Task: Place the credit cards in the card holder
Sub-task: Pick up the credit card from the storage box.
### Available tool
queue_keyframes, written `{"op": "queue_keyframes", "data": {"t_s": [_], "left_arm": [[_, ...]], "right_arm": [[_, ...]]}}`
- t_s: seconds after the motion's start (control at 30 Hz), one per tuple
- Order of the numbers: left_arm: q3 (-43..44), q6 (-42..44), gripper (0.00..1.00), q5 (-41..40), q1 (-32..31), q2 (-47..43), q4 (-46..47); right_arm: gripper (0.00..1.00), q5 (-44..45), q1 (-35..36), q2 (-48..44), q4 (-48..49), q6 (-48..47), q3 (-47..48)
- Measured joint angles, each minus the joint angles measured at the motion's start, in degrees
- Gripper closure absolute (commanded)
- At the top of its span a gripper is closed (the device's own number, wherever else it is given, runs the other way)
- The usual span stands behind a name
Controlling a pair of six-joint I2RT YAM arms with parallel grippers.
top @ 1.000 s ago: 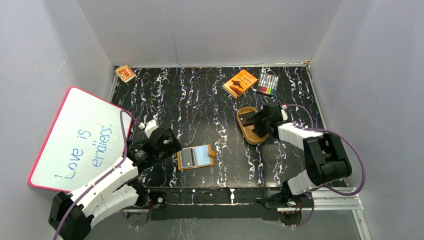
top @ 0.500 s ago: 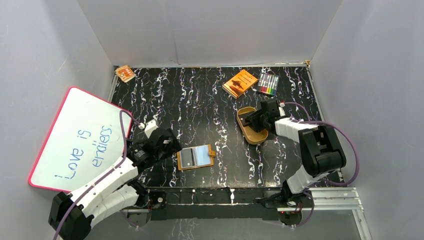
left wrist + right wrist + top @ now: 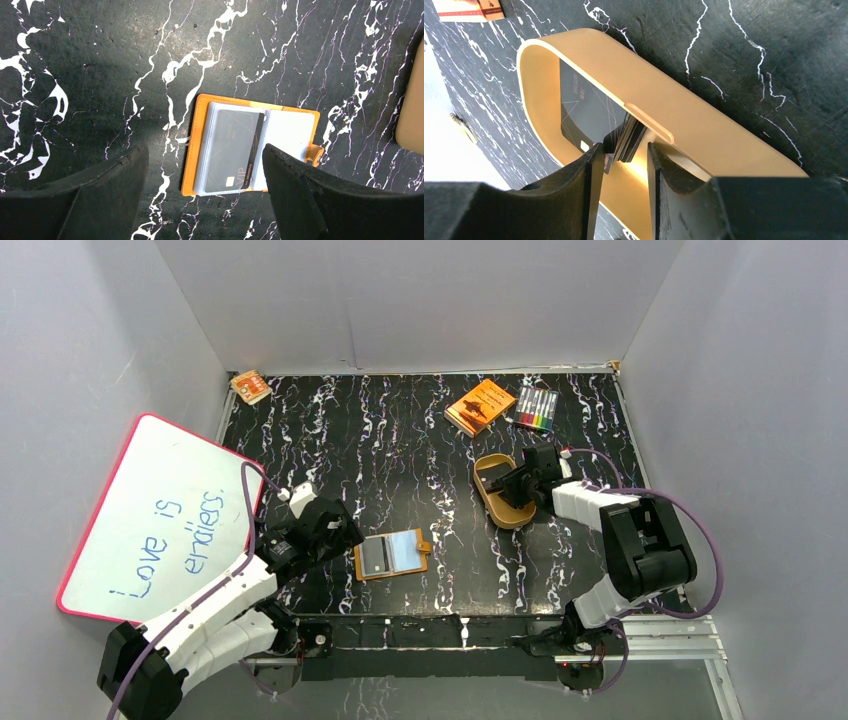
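**Q:** Why was the card holder [image 3: 392, 554] laid spread open on the table [image 3: 400, 440], right under the left claw [image 3: 205, 152]?

**A:** Most likely so the pockets could be reached. The left claw was held above it with its fingers wide apart and nothing gripped, probably so the holder could be pinned flat once a card was brought over. The right claw [image 3: 624, 147] was dipped into the gold tray [image 3: 704, 135], its fingers drawn close around the credit cards [image 3: 584, 105] stacked there. Whether they were actually pinched couldn't be told.

**Q:** And the counts?

**A:** One dark card [image 3: 232, 150] was seen tucked into the holder's left half. The right half looked pale, and card or bare sleeve couldn't be told. Several edges were seen in the tray stack, but no exact number could be made out. One tray, one holder, two claws. At the back, one orange book [image 3: 480, 406] and one marker set [image 3: 536, 408] were set well apart from both claws.
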Motion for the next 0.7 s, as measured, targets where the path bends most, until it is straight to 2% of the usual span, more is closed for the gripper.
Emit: {"op": "queue_keyframes", "data": {"t_s": [0.2,0.33,0.4,0.7], "left_arm": [[-0.02,-0.24,0.20,0.24,0.00,0.11,0.10],[-0.02,-0.35,0.20,0.39,0.00,0.11,0.08],[-0.04,-0.39,0.20,0.46,0.00,0.11,0.08],[-0.11,-0.41,0.21,0.65,0.00,0.11,0.10]], "right_arm": [[0.70,-0.52,0.00,-0.38,0.79,-0.66,-0.29],[0.63,-0.72,0.00,-0.96,1.32,-1.05,-0.81],[0.64,-0.67,0.00,-1.33,1.24,-1.12,-1.21],[0.79,-1.01,0.00,-1.41,1.66,-1.47,-1.25]]}}
